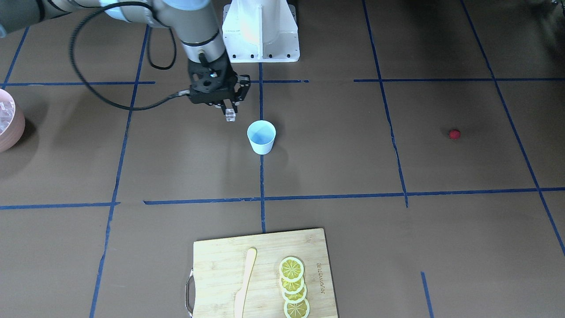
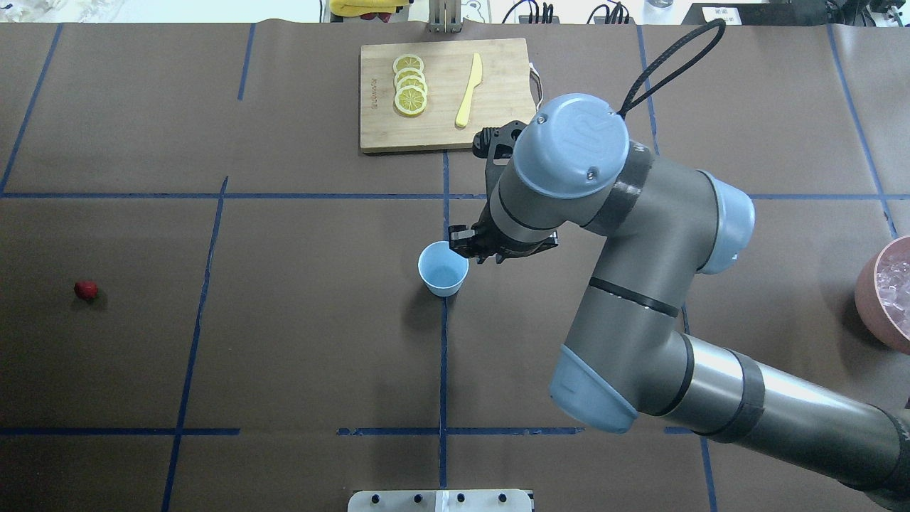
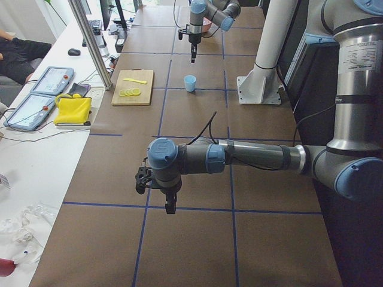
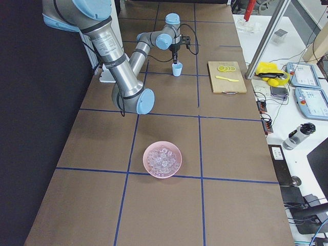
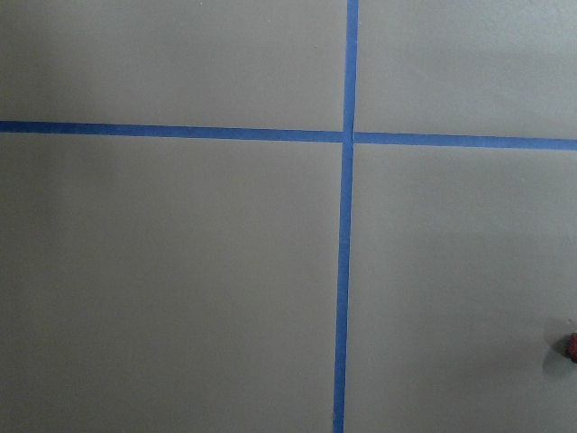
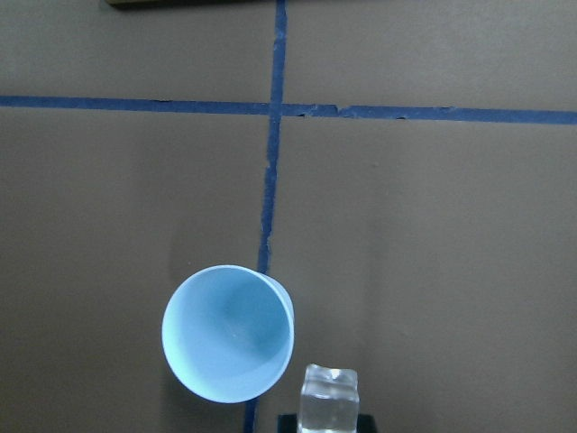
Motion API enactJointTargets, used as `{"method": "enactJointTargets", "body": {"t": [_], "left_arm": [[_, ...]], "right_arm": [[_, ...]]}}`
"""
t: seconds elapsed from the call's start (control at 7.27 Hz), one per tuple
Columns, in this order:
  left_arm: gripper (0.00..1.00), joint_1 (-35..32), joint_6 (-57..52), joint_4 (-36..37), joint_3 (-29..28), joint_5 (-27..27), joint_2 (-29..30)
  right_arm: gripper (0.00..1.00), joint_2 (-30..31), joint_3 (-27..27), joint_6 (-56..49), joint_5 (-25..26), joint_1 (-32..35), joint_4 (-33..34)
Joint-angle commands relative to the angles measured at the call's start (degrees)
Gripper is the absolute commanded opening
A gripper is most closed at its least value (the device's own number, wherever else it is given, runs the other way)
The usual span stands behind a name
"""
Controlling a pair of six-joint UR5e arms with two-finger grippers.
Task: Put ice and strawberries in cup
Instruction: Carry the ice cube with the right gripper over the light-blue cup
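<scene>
Exterior front-facing view: the right end effector point(image 1: 229, 108) is seen pointing down above the surface point(image 1: 353, 154), clenched on one clear ice cube point(image 1: 230, 116) that is pinched between the fingertips. The ice cube is held just beside the cup point(image 1: 261, 137), on the robot's right side, and is not over the mouth. This is confirmed in the right wrist-mounted view, where the cube sits next to the rim. The cup stands upright on a blue tape line near the middle of the surface, with its blue inside visible. The strawberry point(image 1: 454, 134) lies on the surface well apart from the cup, on the robot's left side. It is also caught as a red speck at the right edge of the left wrist-mounted view. More ice is piled in a pink bowl point(image 1: 13, 132), which is cut off by the frame edge on the robot's far right, well away from the cup. A wooden cutting board point(image 1: 216, 260) is placed at the operators' edge, and on it are a row of overlapping lemon slices point(image 1: 293, 285) and a pale knife point(image 1: 245, 282) lying beside them. The left end effector point(image 3: 170, 205) is seen only in the exterior left view, pointing down over bare surface. Whether it is released or clenched cannot be told.
</scene>
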State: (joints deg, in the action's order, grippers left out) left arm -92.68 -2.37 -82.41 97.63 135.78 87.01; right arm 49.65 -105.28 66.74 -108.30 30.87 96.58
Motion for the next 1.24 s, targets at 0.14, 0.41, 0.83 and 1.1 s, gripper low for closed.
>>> {"method": "enactJointTargets", "body": {"t": [0.14,0.41,0.83,1.1], "left_arm": [[1.00,0.0,0.0,-0.2,-0.1,-0.1,0.0],[1.00,0.0,0.0,-0.3,-0.1,-0.1,0.0],[1.00,0.0,0.0,-0.4,-0.2,-0.1,0.0],[1.00,0.0,0.0,-0.6,-0.2,-0.1,0.0]], "right_arm": [[0.00,-7.9,9.7,1.6,2.6,-2.2,-0.2],[0.00,-8.5,11.4,1.5,2.9,-2.4,-0.3],[0.03,-8.7,12.4,1.5,3.5,-2.9,-0.4],[0.31,-8.8,12.5,1.5,3.4,-2.9,-0.5]]}}
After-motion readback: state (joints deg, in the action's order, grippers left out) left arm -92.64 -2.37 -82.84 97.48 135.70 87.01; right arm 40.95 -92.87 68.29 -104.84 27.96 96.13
